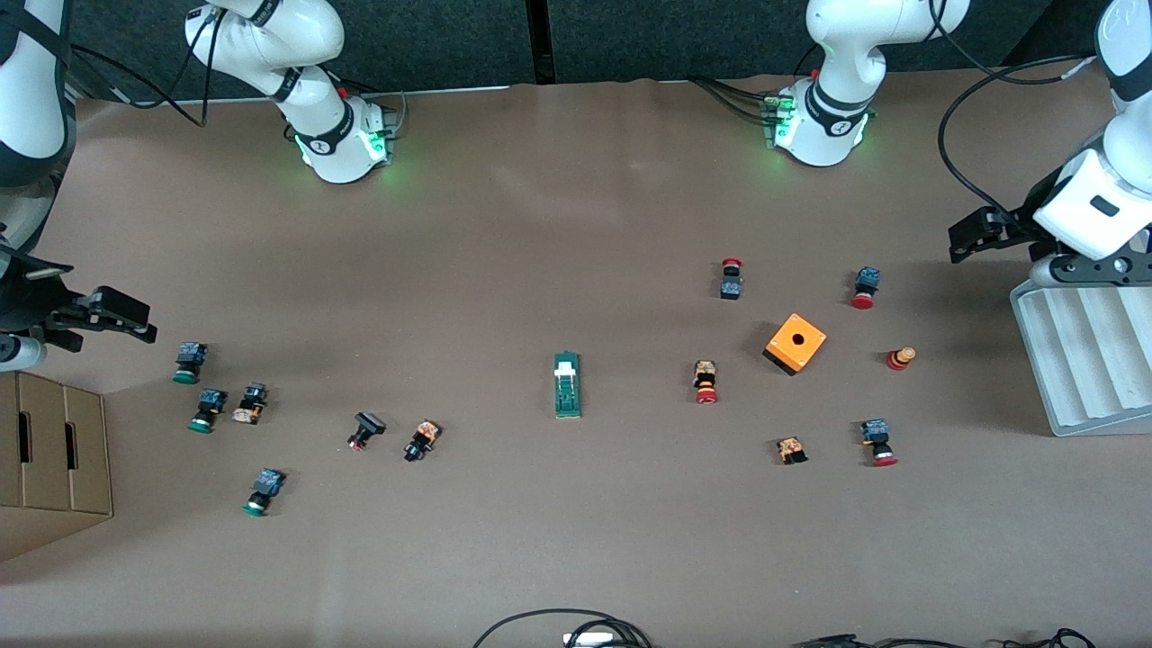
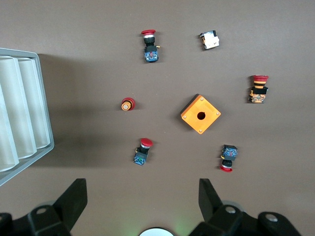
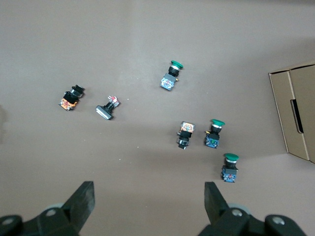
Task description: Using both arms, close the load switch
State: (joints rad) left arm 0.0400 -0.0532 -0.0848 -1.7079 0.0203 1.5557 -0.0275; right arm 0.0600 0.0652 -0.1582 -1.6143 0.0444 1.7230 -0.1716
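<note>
The load switch (image 1: 567, 385), a narrow dark-green block with a white lever piece, lies on the brown table near its middle. It does not show in either wrist view. My left gripper (image 1: 976, 236) hangs open and empty at the left arm's end of the table, beside the grey tray; in the left wrist view (image 2: 142, 196) its fingers stand wide apart over bare table. My right gripper (image 1: 117, 319) hangs open and empty at the right arm's end, above the cardboard box; in the right wrist view (image 3: 148, 196) its fingers are also wide apart.
An orange cube box (image 1: 796, 343) with a hole sits among several red push buttons (image 1: 706, 382). Green push buttons (image 1: 189, 362) lie toward the right arm's end. A grey ridged tray (image 1: 1080, 351) and a cardboard box (image 1: 49, 459) stand at the table's ends. Cables (image 1: 558, 625) lie at the near edge.
</note>
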